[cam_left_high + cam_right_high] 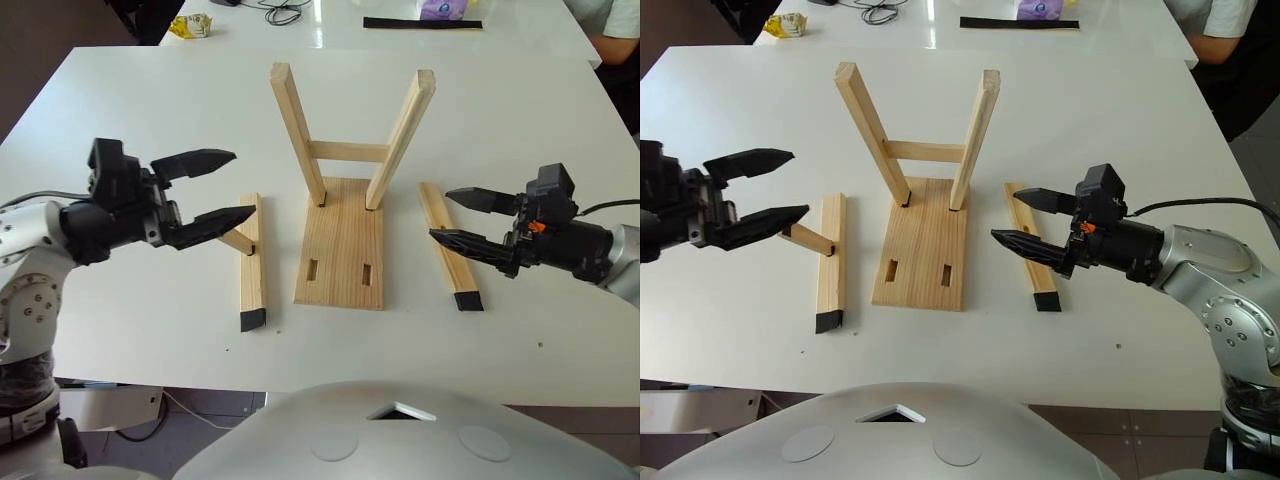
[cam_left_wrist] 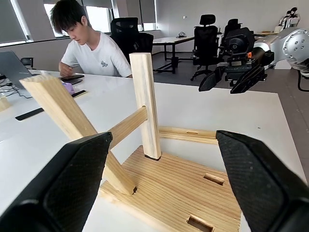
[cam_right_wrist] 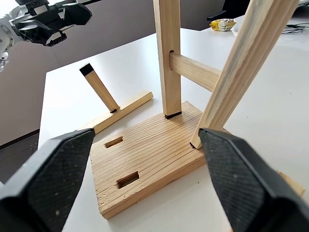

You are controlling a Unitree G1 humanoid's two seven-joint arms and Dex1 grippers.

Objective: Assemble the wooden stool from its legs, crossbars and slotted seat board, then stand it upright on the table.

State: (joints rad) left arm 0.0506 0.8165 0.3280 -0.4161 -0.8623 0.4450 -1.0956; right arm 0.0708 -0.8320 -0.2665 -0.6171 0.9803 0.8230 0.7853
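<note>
My left pincer and right pincer hang wide, empty, at 9 and 3 o'clock of the seat board (leg frame upright in it).

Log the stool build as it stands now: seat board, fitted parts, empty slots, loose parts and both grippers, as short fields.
seat board: flat on the table
fitted: two standing legs joined by a crossbar, in the far slots
near slots: both empty
left loose leg: lying left of board, second crossbar stuck in it
right loose leg: lying right of board
left gripper: open, empty
right gripper: open, empty, near right loose leg
</note>
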